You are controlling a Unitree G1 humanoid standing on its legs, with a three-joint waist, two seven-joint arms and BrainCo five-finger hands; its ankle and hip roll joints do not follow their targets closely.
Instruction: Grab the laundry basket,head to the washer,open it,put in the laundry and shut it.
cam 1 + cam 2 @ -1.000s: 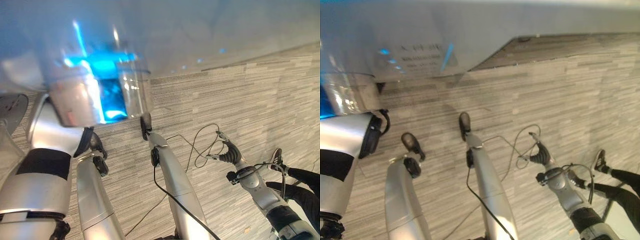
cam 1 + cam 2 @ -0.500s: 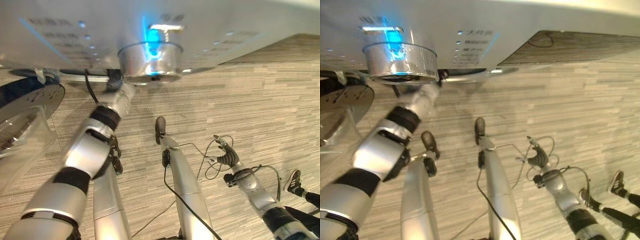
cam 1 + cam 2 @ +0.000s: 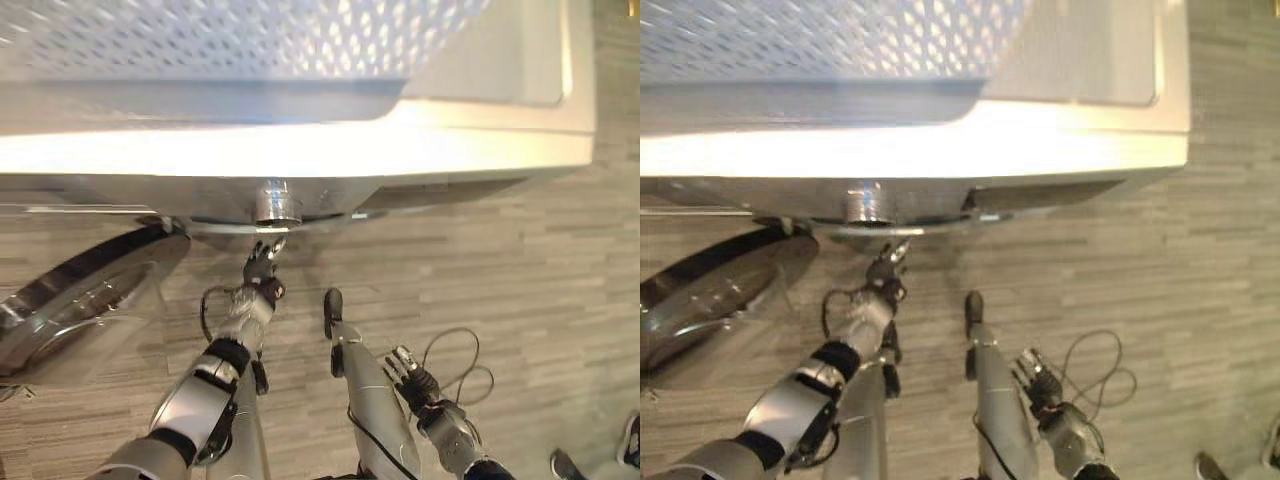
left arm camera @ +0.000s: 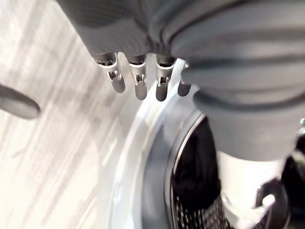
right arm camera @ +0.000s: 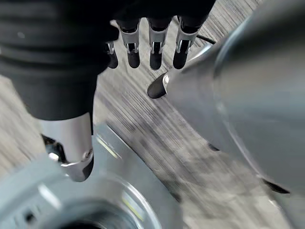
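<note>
The grey washer [image 3: 480, 130] stands right in front of me, seen from above, its silver knob [image 3: 277, 203] on the front panel. A white perforated laundry basket [image 3: 250, 30] rests on its top. The round glass door [image 3: 80, 300] is swung open to the left. My left hand [image 3: 260, 265] reaches under the knob to the door opening, fingers [image 4: 138, 81] straight and holding nothing. Past them lie the chrome opening rim [image 4: 157, 157] and the dark drum [image 4: 195, 176]. My right hand [image 3: 410, 368] hangs low at my right side, open and holding nothing, fingers [image 5: 155, 47] straight.
Striped grey wood-look floor [image 3: 540, 280] runs to the right of the washer. The open door takes up the space at the lower left.
The camera has swung up over the washer top, so the whole picture shifted. My left arm has drawn back out of the door opening. My right hand has moved closer to my side.
</note>
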